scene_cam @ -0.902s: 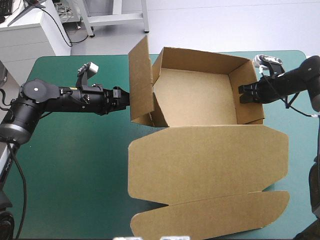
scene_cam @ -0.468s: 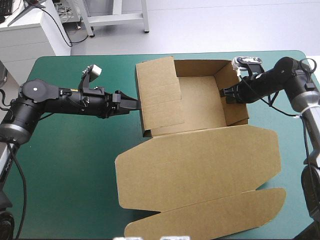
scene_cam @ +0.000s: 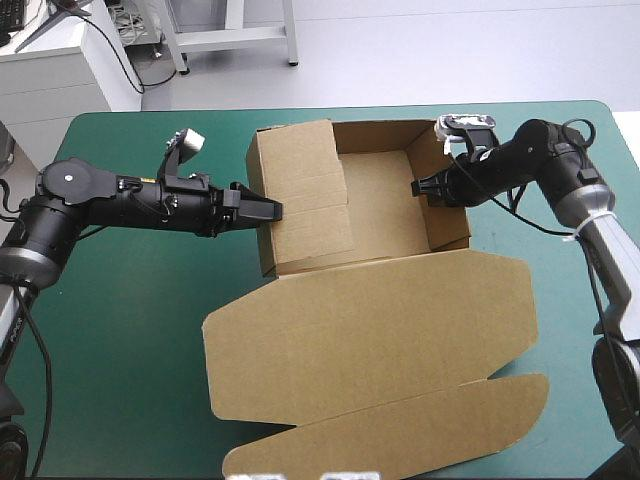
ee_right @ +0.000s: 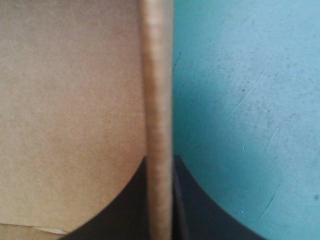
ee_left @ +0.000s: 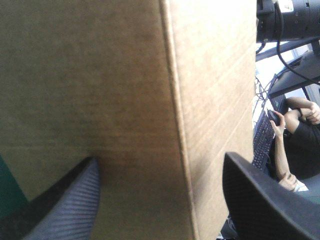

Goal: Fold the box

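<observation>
The right gripper (ee_right: 160,200) pinches the right wall (scene_cam: 445,205) of the box (scene_cam: 385,215), apparently to steady the tray. The left gripper (ee_left: 160,159), fingers spread and holding nothing, presses the left wall (scene_cam: 305,200), likely to tuck it inward. The box sits mid-table (scene_cam: 140,330), lid (scene_cam: 370,335) flat nearside.

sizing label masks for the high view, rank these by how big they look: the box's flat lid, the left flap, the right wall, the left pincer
1. flat lid
2. left flap
3. right wall, seen at a slant so it looks narrow
4. left pincer, smallest
</observation>
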Robot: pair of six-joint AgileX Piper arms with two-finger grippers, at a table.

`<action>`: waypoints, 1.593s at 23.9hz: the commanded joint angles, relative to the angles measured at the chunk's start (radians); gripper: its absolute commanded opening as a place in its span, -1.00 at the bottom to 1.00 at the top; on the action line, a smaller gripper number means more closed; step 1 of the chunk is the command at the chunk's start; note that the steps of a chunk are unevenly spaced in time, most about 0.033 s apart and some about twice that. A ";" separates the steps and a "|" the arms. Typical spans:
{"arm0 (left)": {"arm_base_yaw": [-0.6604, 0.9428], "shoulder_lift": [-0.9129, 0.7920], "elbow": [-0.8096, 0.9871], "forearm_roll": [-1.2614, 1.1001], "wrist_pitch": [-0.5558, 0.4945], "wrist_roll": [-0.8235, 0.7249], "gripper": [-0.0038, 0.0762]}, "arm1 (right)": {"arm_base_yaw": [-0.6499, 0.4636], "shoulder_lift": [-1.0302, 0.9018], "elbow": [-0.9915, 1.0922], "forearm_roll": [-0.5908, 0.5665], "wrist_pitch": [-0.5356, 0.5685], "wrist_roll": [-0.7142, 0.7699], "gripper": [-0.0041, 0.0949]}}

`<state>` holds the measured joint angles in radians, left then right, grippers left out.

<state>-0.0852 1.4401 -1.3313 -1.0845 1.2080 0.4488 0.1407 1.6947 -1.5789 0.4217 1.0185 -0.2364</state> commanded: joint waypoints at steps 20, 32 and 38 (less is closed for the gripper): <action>-0.069 -0.029 -0.026 0.574 -0.109 -0.377 0.19 | 0.239 0.018 -0.025 0.073 -0.116 0.107 -0.91; -0.225 -0.029 -0.026 0.903 -0.115 -0.588 -0.56 | 0.248 0.018 -0.025 0.069 -0.097 0.126 -0.91; -0.225 -0.029 -0.026 1.032 -0.077 -0.687 -0.92 | 0.248 0.018 -0.025 0.069 -0.071 0.126 -0.91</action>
<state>-0.2977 1.4434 -1.3313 -0.0672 1.1545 -0.2129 0.3794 1.7719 -1.5736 0.3832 0.9480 -0.0919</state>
